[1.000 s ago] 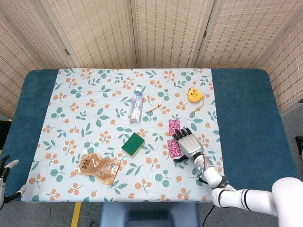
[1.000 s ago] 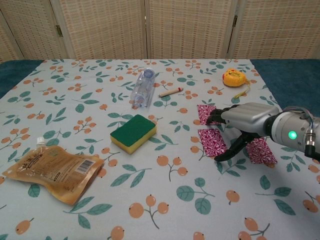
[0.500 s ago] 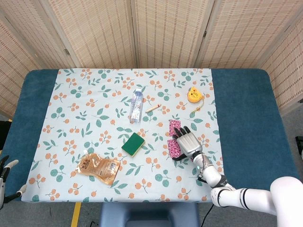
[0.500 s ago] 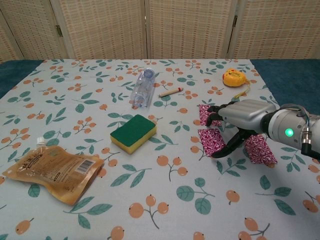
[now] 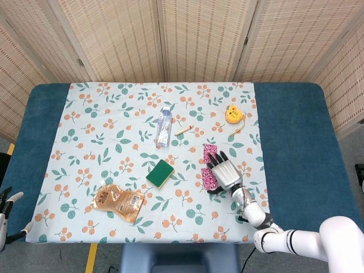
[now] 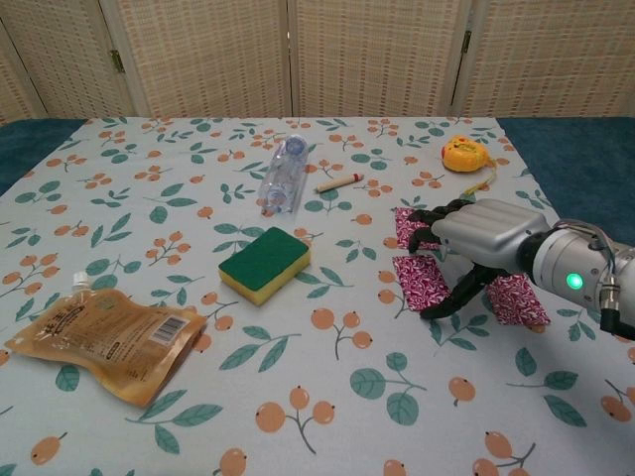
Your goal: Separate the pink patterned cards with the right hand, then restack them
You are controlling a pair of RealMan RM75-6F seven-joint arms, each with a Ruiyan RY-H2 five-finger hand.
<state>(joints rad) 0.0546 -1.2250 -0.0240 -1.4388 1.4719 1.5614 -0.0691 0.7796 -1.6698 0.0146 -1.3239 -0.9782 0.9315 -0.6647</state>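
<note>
Left hand (image 5: 7, 200): lower left corner of the head view, off the edge of the worktop; only its white and black fingers show, standing apart, so it is open.
Worktop (image 5: 296, 136): blue surface filling the middle of the head view, covered by a floral cloth (image 5: 114, 114) with orange berries and green leaves.
Pouch (image 5: 118, 202): brown foil pack lying flat, lower left of the cloth; in the chest view it sits at the lower left of the frame (image 6: 99, 340).
Sponge (image 5: 160, 173): green top, yellow base, just below frame centre, well apart from the pouch; seen left of centre in the chest view (image 6: 264, 263).
Bottle (image 5: 164, 126): clear plastic, lying on its side above the sponge, near frame centre.
Pen (image 5: 183, 130): short tan stick just right of the bottle, tilted.
Cards (image 6: 422, 281): three pink patterned pieces lie flat and spread apart at centre right of the chest view, one toward the back, one nearer and to the left, one to the right, partly hidden by the hand.
Right hand (image 6: 474, 243): palm down over the cards, fingers spread and arched, dark fingertips (image 6: 433, 311) on or just above the cloth beside the near card; it grips nothing. In the head view it lies right of the cards (image 5: 226, 172).
Tape measure (image 5: 233, 115): yellow, upper right of the cloth, well apart from the cards.
</note>
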